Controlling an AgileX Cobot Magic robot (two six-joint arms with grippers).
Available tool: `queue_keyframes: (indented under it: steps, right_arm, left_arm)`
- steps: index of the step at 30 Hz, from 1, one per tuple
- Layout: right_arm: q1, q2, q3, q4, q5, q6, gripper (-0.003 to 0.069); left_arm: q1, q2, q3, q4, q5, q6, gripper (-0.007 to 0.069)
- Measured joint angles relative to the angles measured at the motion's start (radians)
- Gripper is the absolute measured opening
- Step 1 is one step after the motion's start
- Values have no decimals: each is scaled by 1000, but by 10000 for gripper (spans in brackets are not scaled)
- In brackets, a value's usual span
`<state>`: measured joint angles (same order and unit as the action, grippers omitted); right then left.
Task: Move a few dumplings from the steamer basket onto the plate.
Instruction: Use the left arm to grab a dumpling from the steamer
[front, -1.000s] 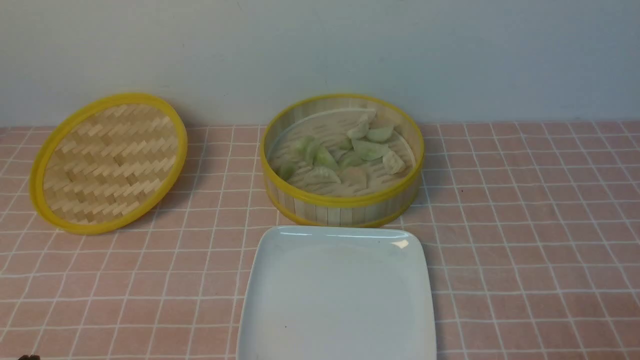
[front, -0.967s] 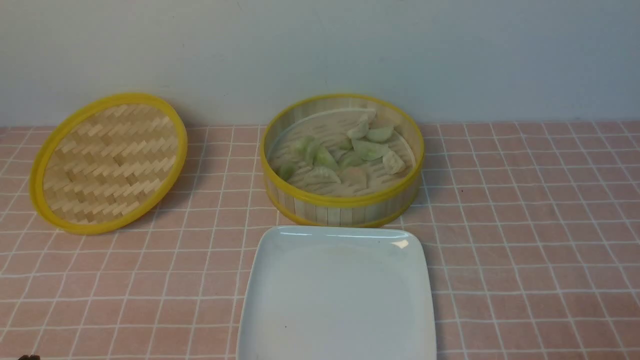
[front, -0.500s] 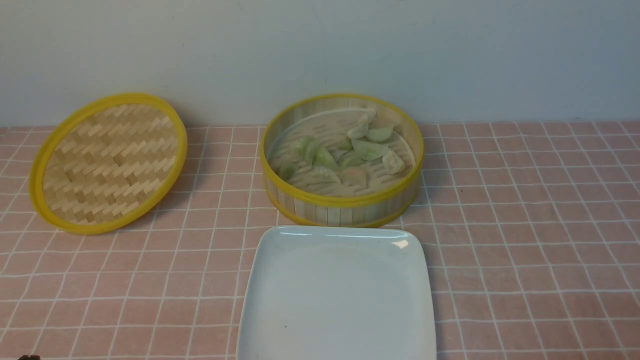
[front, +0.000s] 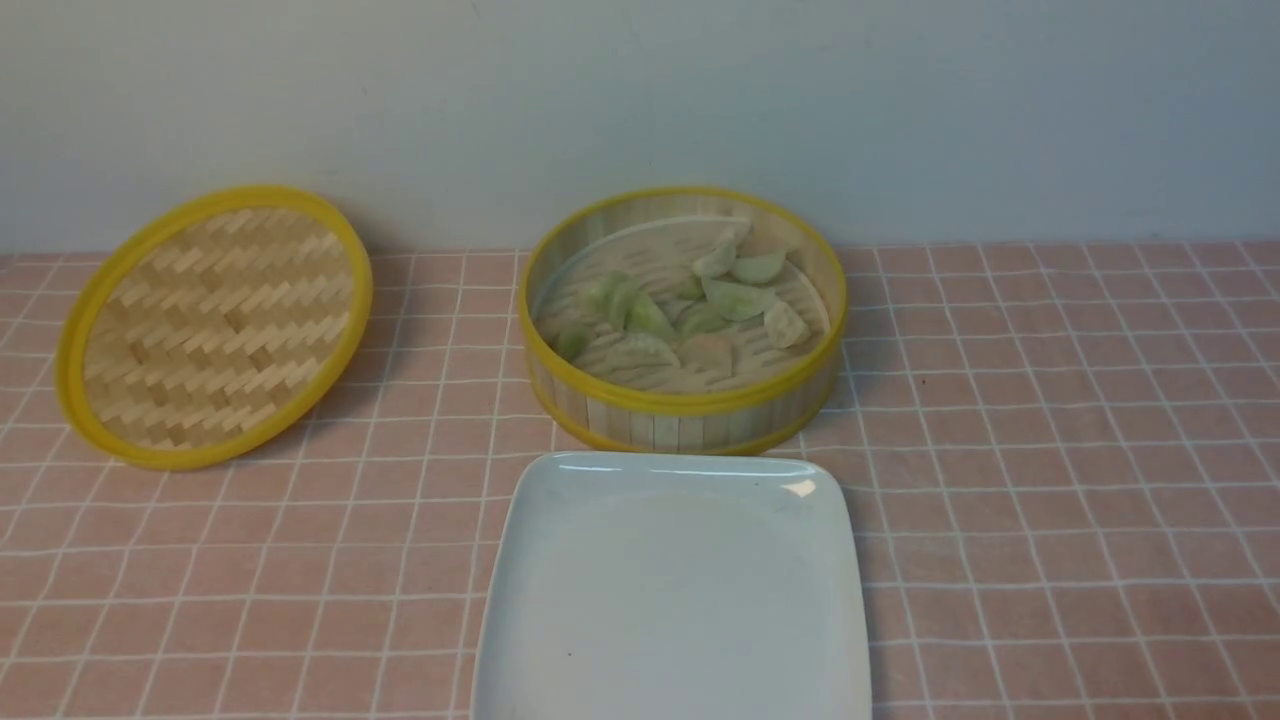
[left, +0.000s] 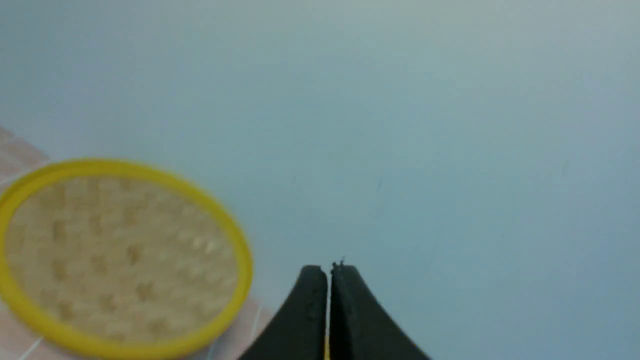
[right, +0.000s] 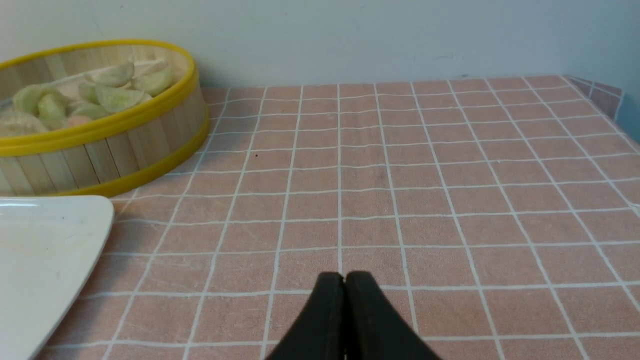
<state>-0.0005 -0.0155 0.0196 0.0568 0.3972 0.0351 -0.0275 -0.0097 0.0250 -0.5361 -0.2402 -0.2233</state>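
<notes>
The steamer basket (front: 685, 405) stands at the back middle of the table, and several pale green dumplings (front: 738, 298) plus a tan one lie on its slatted floor. The white square plate (front: 675, 600) lies empty just in front of it. Neither arm shows in the front view. My left gripper (left: 328, 267) is shut with nothing in it and points up at the wall beside the lid. My right gripper (right: 344, 275) is shut and empty, low over the tablecloth to the right of the plate (right: 45, 250) and the basket (right: 105, 150).
The flat woven lid (front: 215, 325) with a yellow rim leans against the wall at the back left; it also shows in the left wrist view, the lid (left: 117, 257) blurred. A pink checked tablecloth (front: 1050, 450) covers the table. The table's right edge (right: 612, 92) shows.
A small dark tip at the lower left corner of the front view has gone out of frame. Basket, dumplings, plate and lid have not moved.
</notes>
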Motion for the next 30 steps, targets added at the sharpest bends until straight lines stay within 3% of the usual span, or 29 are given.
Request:
queue_keyframes:
  steps: [3,6,8,11,14,17,25,30]
  right_arm:
    - [0,0,0,-1,0,0,-14]
    - [0,0,0,-1,0,0,-14]
    - [0,0,1,17,-9,6,-14]
    - [0,0,9,104,-69,48,-14]
    - [0,0,10,322,-213,142,-14]
    - [0,0,10,499,-327,196,-14]
    - [1,0,10,655,-411,168,-14]
    - [23,55,-159,613,-89,84,-14]
  left_arm:
    - [0,0,-56,7,-16,-11,-6]
    - [0,102,-275,136,123,-11,-6]
    - [0,245,-453,233,369,-11,-6]
    - [0,424,-635,283,600,10,-6]
    - [0,699,-848,303,955,133,-6]
    - [0,942,-970,273,1143,279,-6]
    - [-71,1403,-1142,202,1228,526,-6]
    - [-181,1611,-1342,195,1228,596,-6]
